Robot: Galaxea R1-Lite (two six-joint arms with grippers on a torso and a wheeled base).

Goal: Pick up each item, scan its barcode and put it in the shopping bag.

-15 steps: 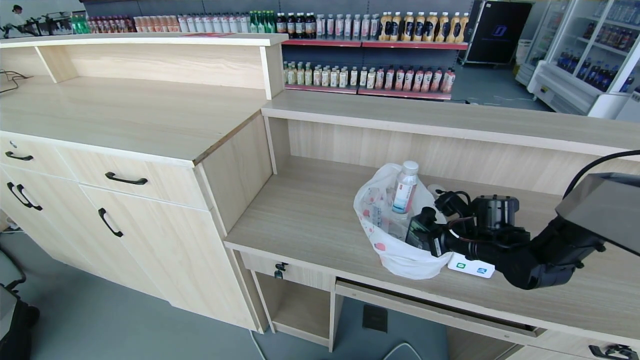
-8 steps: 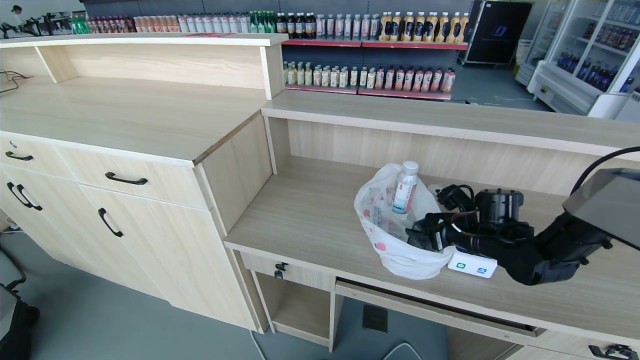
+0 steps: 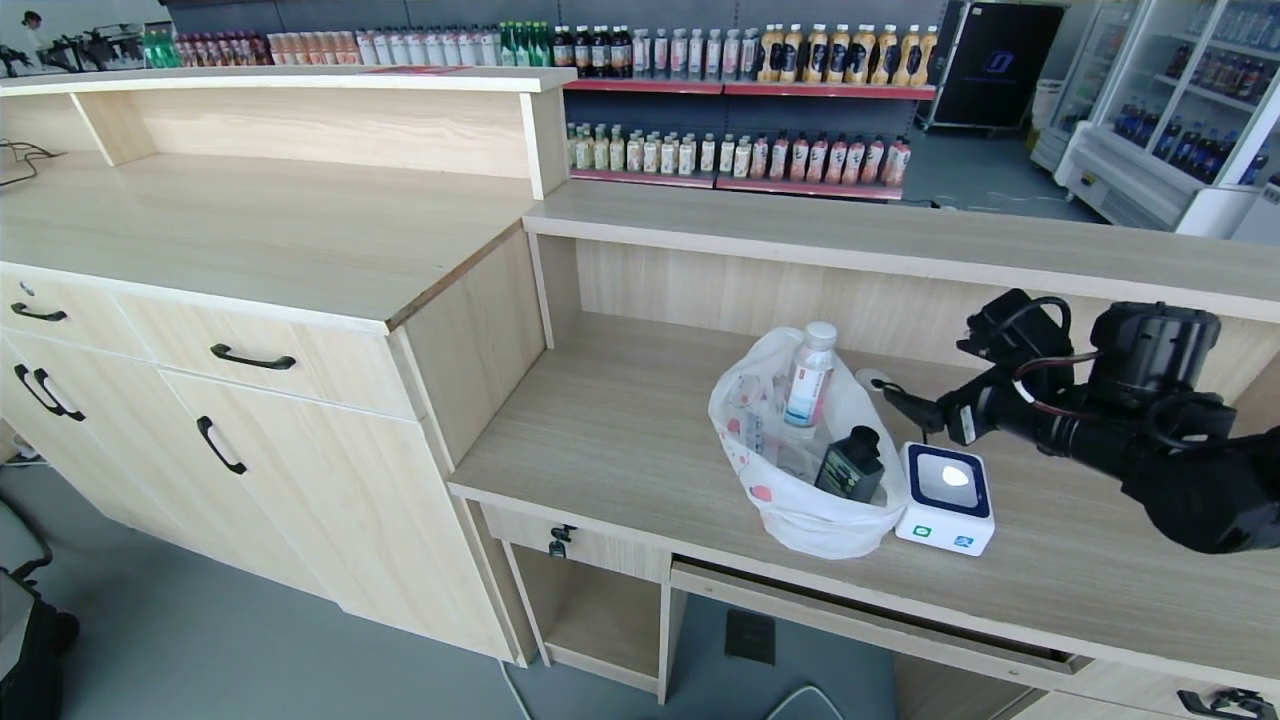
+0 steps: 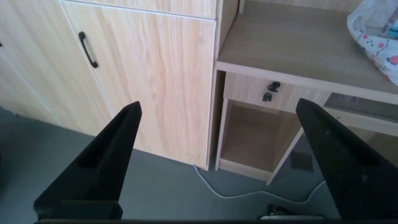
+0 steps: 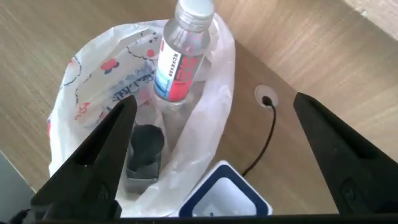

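Note:
A white plastic shopping bag (image 3: 775, 500) with red print stands open on the lower counter. Inside it, a clear water bottle (image 3: 810, 375) with a red and blue label stands upright, and a small dark bottle (image 3: 850, 463) leans by the bag's right side. My right gripper (image 3: 915, 408) hovers above and to the right of the bag, open and holding nothing. In the right wrist view, the bag (image 5: 93, 93), water bottle (image 5: 180, 62) and dark bottle (image 5: 146, 152) lie below the spread gripper (image 5: 214, 102). My left gripper (image 4: 217, 106) is held open high in front of the counter, over the floor.
A white barcode scanner (image 3: 945, 497) with a lit top sits just right of the bag, its cable (image 5: 267, 134) running to a hole in the counter. A raised ledge (image 3: 880, 235) backs the counter. A taller cabinet (image 3: 300, 250) stands to the left.
My right gripper let go of the dark bottle in the bag, then drew back up and to the right, uncovering the scanner. The water bottle stayed put.

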